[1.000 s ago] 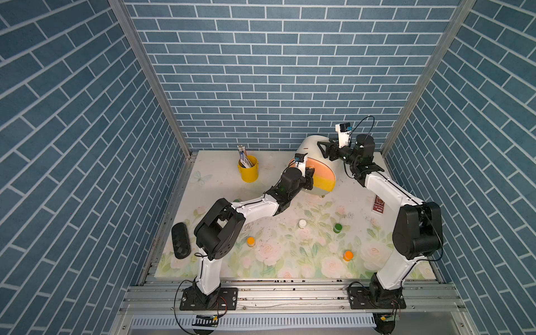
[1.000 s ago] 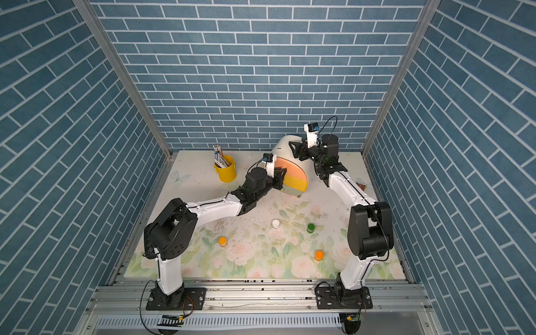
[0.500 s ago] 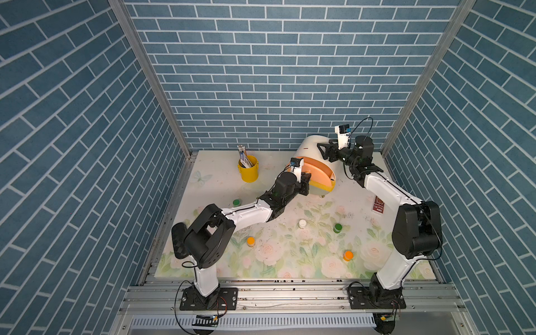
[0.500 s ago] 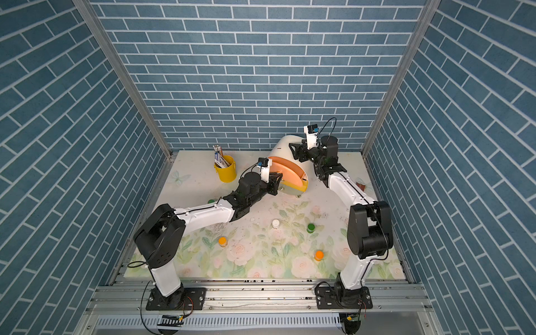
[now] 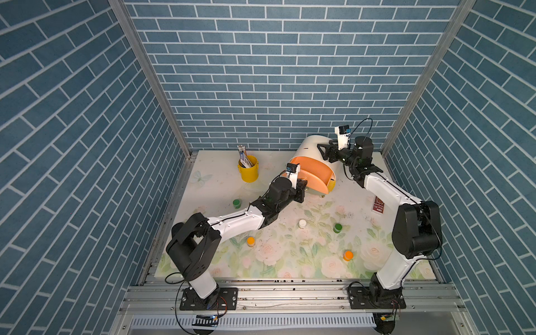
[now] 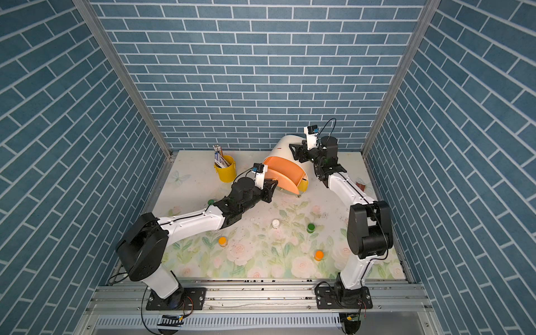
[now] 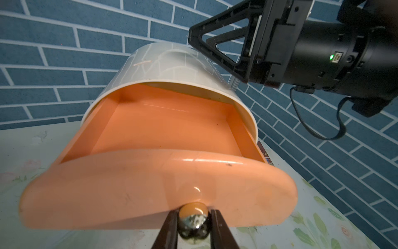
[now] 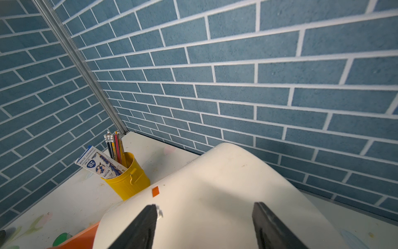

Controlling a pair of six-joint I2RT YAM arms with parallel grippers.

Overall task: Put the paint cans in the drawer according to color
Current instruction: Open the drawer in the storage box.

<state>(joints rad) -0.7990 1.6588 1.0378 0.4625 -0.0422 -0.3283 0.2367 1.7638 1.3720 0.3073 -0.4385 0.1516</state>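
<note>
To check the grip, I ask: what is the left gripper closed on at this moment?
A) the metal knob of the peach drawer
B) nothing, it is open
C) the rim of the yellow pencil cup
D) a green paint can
A: in the left wrist view the left gripper is shut on the round metal knob at the front of the pulled-out peach drawer.

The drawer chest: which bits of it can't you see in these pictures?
- Chest, lower part: in both top views the pulled-out peach drawer covers nearly all of it. In the left wrist view that drawer's front blocks it.
- Knob: its sides are covered by the left gripper, shut on it.
- Chest front in the right wrist view: cut off by the picture's bottom edge, so almost only the white top shows.
</note>
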